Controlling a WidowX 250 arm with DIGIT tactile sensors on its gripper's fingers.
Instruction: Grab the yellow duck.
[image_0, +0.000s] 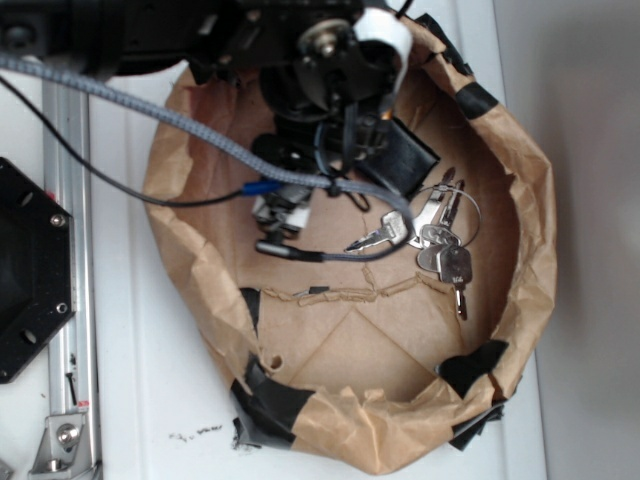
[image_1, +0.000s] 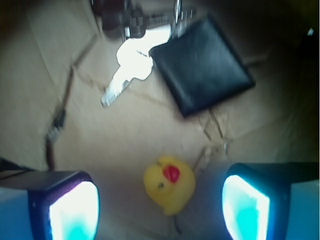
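Note:
The yellow duck (image_1: 170, 184) is a small rounded toy with a red beak. It lies on the brown paper floor in the wrist view. My gripper (image_1: 160, 207) is open, with the duck below the wide gap between the two fingers (image_1: 75, 207) and touching neither. It sits slightly nearer the right finger. In the exterior view the arm (image_0: 330, 60) hangs over the back of the paper bowl and hides the duck.
A black wallet (image_1: 202, 65) lies beyond the duck, with a silver key (image_1: 127, 70) beside it. More keys on a ring (image_0: 440, 245) lie to the right. A grey cable (image_0: 300, 250) hangs above the floor. The crumpled paper wall (image_0: 530, 200) rings everything.

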